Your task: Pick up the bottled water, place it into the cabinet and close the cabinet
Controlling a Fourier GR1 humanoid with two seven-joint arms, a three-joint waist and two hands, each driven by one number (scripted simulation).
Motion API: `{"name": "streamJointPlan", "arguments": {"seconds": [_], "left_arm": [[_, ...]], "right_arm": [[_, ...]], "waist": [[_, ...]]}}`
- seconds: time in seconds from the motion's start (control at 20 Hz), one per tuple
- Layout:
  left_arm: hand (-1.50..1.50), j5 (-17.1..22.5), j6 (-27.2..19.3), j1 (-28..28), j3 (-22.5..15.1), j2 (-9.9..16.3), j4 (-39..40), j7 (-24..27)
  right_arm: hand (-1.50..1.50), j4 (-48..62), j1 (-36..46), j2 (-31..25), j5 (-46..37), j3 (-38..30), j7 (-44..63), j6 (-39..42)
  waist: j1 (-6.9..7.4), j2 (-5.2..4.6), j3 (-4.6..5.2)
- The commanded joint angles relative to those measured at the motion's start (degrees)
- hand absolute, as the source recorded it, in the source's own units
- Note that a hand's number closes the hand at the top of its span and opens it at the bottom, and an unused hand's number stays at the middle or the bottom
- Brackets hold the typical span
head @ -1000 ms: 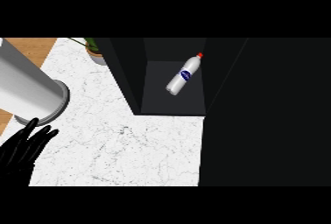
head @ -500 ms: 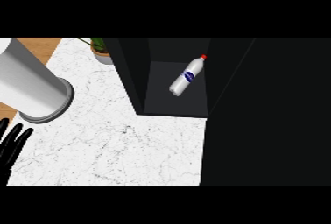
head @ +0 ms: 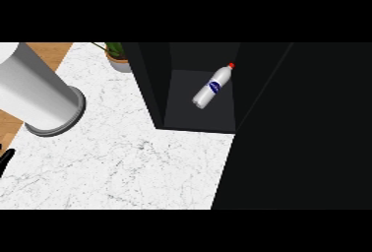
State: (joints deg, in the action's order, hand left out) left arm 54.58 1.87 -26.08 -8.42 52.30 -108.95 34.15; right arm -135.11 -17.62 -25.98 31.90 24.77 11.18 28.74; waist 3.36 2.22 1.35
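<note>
The bottled water, white with a blue label and a red cap, lies on its side on the floor of the black cabinet, cap toward the back right. The cabinet's front stands open toward the counter. Only a black sliver of my left hand shows at the left edge, far from the bottle. My right hand is out of the head view.
A tall grey cylinder with a ringed base stands at the left on the white marble counter. A small potted plant sits behind the cabinet's left wall. A wide black panel fills the right side.
My left hand has slid away to the lower left and is now almost out of the picture. The bottle has not shifted inside the cabinet.
</note>
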Motion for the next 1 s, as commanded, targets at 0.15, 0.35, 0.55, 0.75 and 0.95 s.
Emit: {"name": "streamJointPlan", "arguments": {"seconds": [0.15, 0.35, 0.55, 0.75, 0.95], "left_arm": [[-1.50, 1.77, 4.54, -3.27, 3.72, 2.02, 1.11, 1.36], [-1.50, 2.76, 6.40, -3.71, 5.04, 3.25, 0.43, 1.02], [-1.50, 2.84, 7.94, -5.09, 6.44, 3.65, 0.76, 1.88], [-1.50, 4.40, 10.81, -6.34, 8.57, 5.03, 1.61, 1.81], [-1.50, 3.75, 12.79, -6.75, 8.79, 3.97, 2.64, 3.60]], "right_arm": [[1.50, -6.54, 10.24, 4.15, -8.38, 5.66, 9.97, -10.63], [1.50, -3.26, 16.99, 8.96, -8.25, 9.59, 12.85, -14.77], [1.50, 0.28, 22.71, 13.75, -9.71, 12.14, 16.06, -18.59], [1.50, 3.67, 26.25, 19.18, -10.93, 13.14, 18.08, -21.77], [1.50, 7.39, 32.01, 23.15, -9.42, 13.83, 22.36, -22.15]], "waist": [[1.56, -0.52, -0.07], [2.21, -0.63, -0.17], [2.78, -0.70, -0.26], [3.36, -1.14, -0.41], [4.20, -1.89, -0.36]]}}
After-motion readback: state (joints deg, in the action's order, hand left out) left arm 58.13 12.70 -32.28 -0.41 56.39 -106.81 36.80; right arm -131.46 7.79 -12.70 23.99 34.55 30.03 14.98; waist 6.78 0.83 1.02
